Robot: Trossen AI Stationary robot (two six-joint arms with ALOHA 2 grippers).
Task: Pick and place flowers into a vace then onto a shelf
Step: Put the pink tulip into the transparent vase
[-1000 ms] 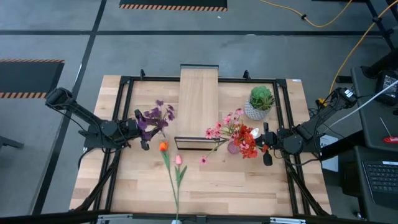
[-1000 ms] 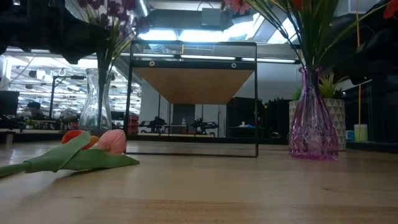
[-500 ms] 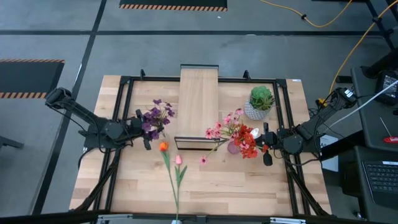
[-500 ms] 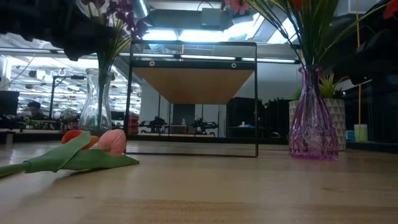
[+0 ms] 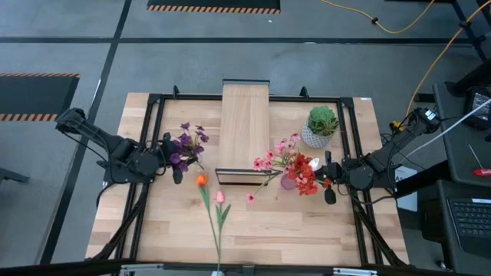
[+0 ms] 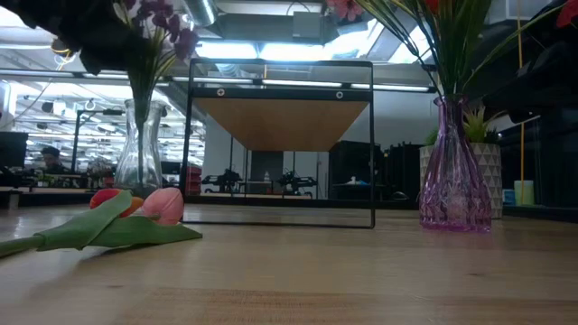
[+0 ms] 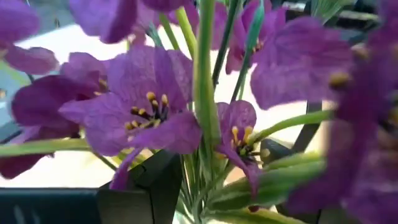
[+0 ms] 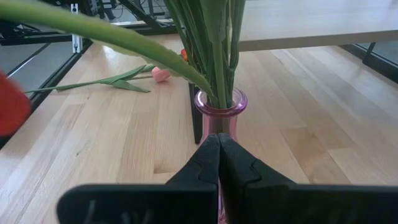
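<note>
Purple flowers upright in clear vase, left of shelf. Pink and red blooms in purple vase, right of the shelf's near end. Orange tulip and pink tulip lie flat, stems toward table's near edge. Shelf runs center to far edge.

You've got a light-wood table w/ a black frame round the edges. On it: the shelf at centre-back, long axis running front-to-back; clear vase left of it w/ purple flowers; pink vase right of it, near the shelf's front corner, holding pink and red blooms; white-potted green plant behind that. Orange tulip and pink tulip lie flat at front-centre, stems toward the front edge.
</note>
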